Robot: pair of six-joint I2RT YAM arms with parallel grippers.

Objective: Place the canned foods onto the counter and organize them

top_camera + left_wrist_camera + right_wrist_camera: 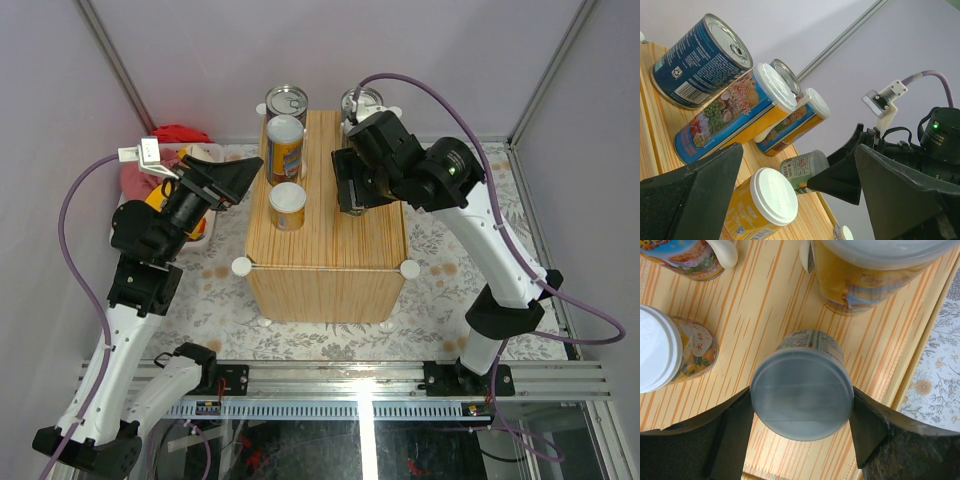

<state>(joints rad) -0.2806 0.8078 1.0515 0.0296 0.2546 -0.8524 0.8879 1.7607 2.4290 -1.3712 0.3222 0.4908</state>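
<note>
The wood-grain counter (330,250) carries several cans. Two silver-topped cans (286,101) (361,100) stand at its far edge. A tall orange-yellow can (284,148) and a short white-lidded can (287,206) stand on the left half. My right gripper (347,190) is over the counter, its jaws against the sides of a green-labelled, grey-lidded can (800,392). That can also shows in the left wrist view (802,169), but is hidden in the top view. My left gripper (236,176) is open and empty beside the counter's left side.
Red cloth (172,135) and yellow cloth (160,196) lie behind my left arm. The floral mat (450,270) surrounds the counter. White knobs (241,265) (409,268) mark its near corners. A blue-labelled can (700,60) stands at the far edge.
</note>
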